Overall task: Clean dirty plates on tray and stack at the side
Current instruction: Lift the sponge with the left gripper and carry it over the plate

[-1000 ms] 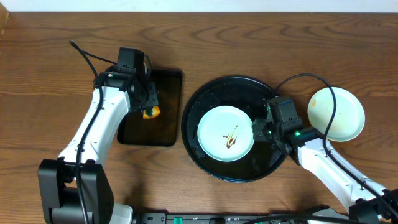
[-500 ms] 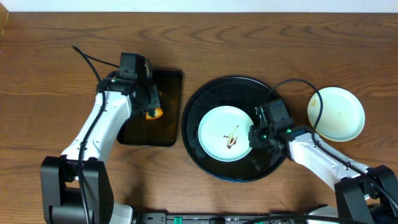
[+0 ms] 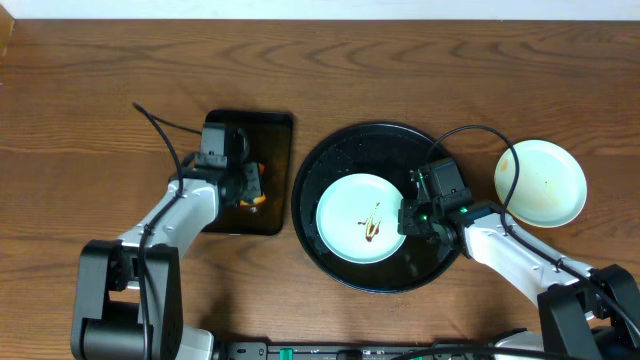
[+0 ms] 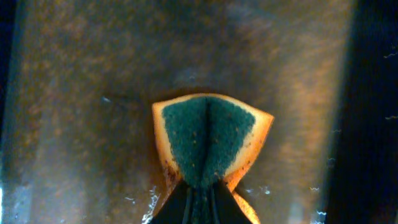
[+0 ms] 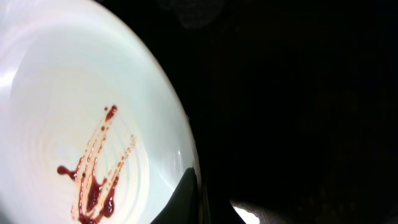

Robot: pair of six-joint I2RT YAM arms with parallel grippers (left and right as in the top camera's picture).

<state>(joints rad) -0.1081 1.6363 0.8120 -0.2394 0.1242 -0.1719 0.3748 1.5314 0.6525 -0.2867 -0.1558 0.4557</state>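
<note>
1. Dirty plate (image 3: 360, 212): it lies flat inside the round tray (image 3: 375, 145), left of the tray's centre and clear of the rim.
2. Look: pale mint, shallow and glossy. A red-brown smear (image 5: 93, 180) runs in thin streaks across the middle of the well. The rest of the surface looks clean.
3. Right end effector (image 3: 405, 216): clenched on the dirty plate's right-hand rim. In the wrist view a dark fingertip sits right at the plate's edge.
4. Left end effector (image 4: 200, 193): clenched on a sponge (image 4: 208, 140), orange with a green scouring face, pinched so that it folds down the middle. It hangs over the rectangular tray (image 3: 270, 140), whose floor looks wet.
5. Second plate (image 3: 545, 180): it sits on the table (image 3: 100, 100), right of the round tray and apart from it. It is pale, with one faint speck. I cannot tell whether another plate lies beneath it, and no third plate is in view.
6. Step in hand, as I judge it: the plate is braced for wiping and the sponge is wetted but not yet brought to it.
7. Next move calls for:
   - carrying the sponge right, over the round tray's raised rim, and setting the green face down on the smear;
   - keeping the rim grip firm so the plate does not skate on the tray;
   - after wiping, moving the plate to the one at the side.
8. Risk: a one-sided rim pinch may tip the plate under sponge pressure.
</note>
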